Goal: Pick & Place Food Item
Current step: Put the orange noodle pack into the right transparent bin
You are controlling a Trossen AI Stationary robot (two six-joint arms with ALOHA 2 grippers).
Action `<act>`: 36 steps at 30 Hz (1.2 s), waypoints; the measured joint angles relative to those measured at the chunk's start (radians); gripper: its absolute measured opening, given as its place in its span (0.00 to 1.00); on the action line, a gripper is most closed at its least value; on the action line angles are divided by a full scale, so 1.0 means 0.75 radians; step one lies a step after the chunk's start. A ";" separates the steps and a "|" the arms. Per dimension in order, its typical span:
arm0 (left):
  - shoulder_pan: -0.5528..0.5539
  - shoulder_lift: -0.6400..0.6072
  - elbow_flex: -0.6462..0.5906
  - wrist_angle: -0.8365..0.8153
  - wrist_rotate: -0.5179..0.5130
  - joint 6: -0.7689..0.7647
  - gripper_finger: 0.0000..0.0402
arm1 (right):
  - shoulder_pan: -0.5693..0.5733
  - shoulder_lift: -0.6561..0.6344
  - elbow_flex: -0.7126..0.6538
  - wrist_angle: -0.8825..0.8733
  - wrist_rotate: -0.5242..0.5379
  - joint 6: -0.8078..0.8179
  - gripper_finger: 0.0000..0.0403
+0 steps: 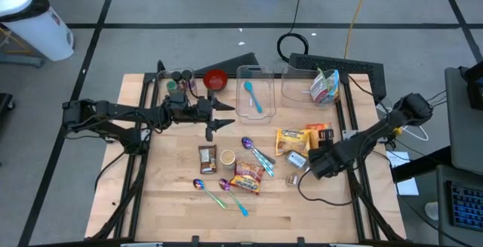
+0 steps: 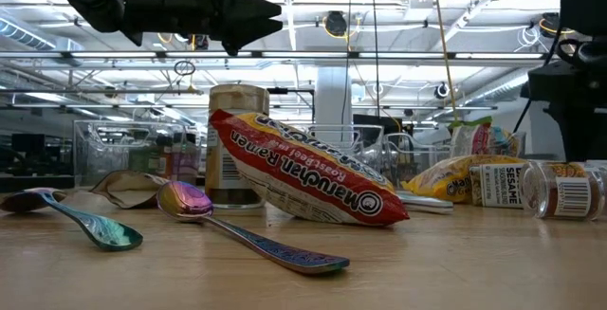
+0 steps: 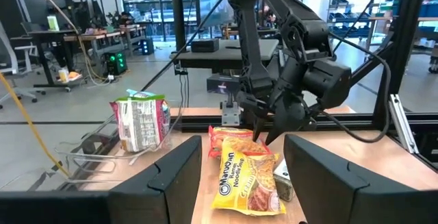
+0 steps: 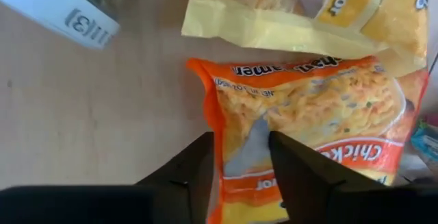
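Observation:
An orange chicken ramen packet lies flat on the table at the right. Its far end is tucked under the edge of a yellow ramen packet. My right gripper points steeply down onto the orange packet and is closing on its wrapper; the left wrist view shows it over the packets. My left gripper hovers level above the table's far left part, open, with nothing between its fingers. My right gripper is closing on the orange packet's wrapper with its two fingers, close to one side edge. The fingers come from above, slanting down. Between them the film is pushed up into a shiny fold. The packet still lies on the table.
A labelled jar and a sesame box lie close beside the right gripper. A red ramen packet, several spoons and a can fill the table's middle. Clear bins, a snack bag and a red bowl stand at the back.

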 joint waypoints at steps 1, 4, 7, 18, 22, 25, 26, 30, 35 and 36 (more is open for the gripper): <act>0.000 0.000 0.000 0.000 0.000 -0.001 0.54 | 0.000 0.014 0.000 -0.001 0.000 0.000 0.28; 0.000 0.000 0.000 0.000 0.000 -0.012 0.54 | 0.000 0.058 0.000 0.000 0.000 0.000 0.21; 0.000 0.000 0.000 0.001 0.000 -0.019 0.54 | 0.000 0.096 0.000 -0.001 0.003 0.004 0.14; 0.000 0.000 0.000 0.005 0.001 -0.025 0.54 | -0.002 0.054 0.013 -0.051 0.130 0.093 0.01; 0.000 0.000 0.000 0.005 0.001 -0.025 0.54 | -0.008 0.008 0.049 -0.052 0.139 0.086 0.00; 0.000 0.000 0.000 0.012 0.001 -0.025 0.54 | -0.030 -0.028 0.111 -0.054 0.165 0.047 0.00; 0.000 0.000 0.000 0.018 0.001 -0.025 0.54 | -0.043 -0.040 0.137 -0.055 0.177 0.029 0.00; -0.001 0.000 0.000 0.036 0.002 -0.025 0.54 | -0.114 -0.099 0.253 -0.061 0.206 -0.033 0.00; -0.004 0.000 0.000 0.036 0.004 -0.025 0.54 | -0.230 -0.190 0.377 -0.067 0.199 -0.068 0.00; -0.005 0.000 0.000 0.035 0.004 -0.025 0.54 | -0.252 -0.213 0.402 -0.066 0.198 -0.078 0.00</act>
